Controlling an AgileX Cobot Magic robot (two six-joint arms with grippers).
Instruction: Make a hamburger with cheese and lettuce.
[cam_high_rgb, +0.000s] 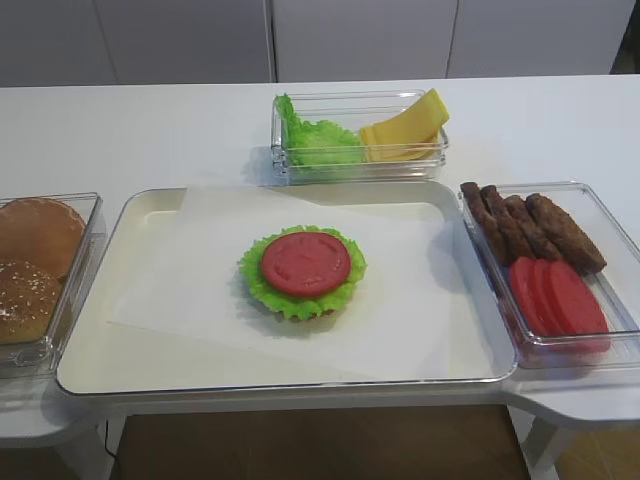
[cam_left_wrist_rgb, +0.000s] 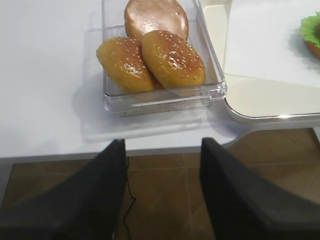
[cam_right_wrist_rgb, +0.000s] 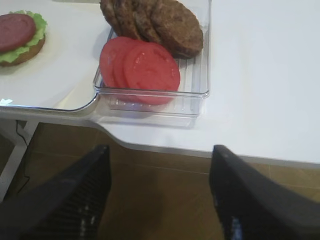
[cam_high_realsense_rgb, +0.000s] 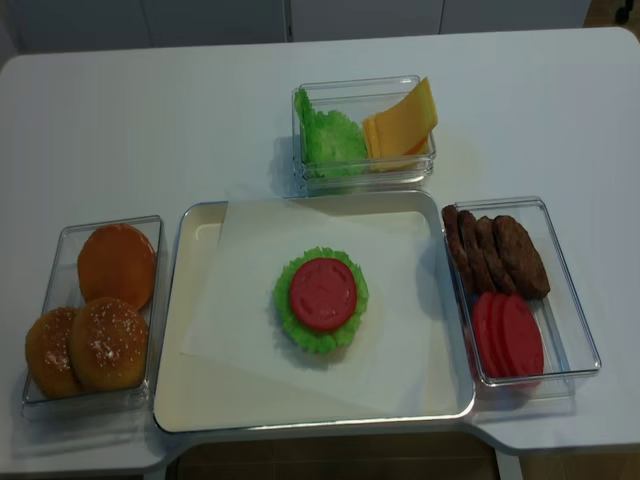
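Hamburger half built – cheese not yet added

On the tray (cam_high_rgb: 140, 365) the hamburger (cam_high_rgb: 302, 271) is seen; the cheese (cam_high_rgb: 405, 130) lies behind it; right gripper (cam_right_wrist_rgb: 160, 192) and left gripper (cam_left_wrist_rgb: 162, 187) are held wide, empty.

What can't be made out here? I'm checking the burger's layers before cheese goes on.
- Under the tomato round, the lettuce covers the hamburger base in both high views; the right wrist view shows only a brown edge.
- Cheese: slice count unclear, fanned and small.
- Left gripper and right gripper: fingertips blurred; both stand open.
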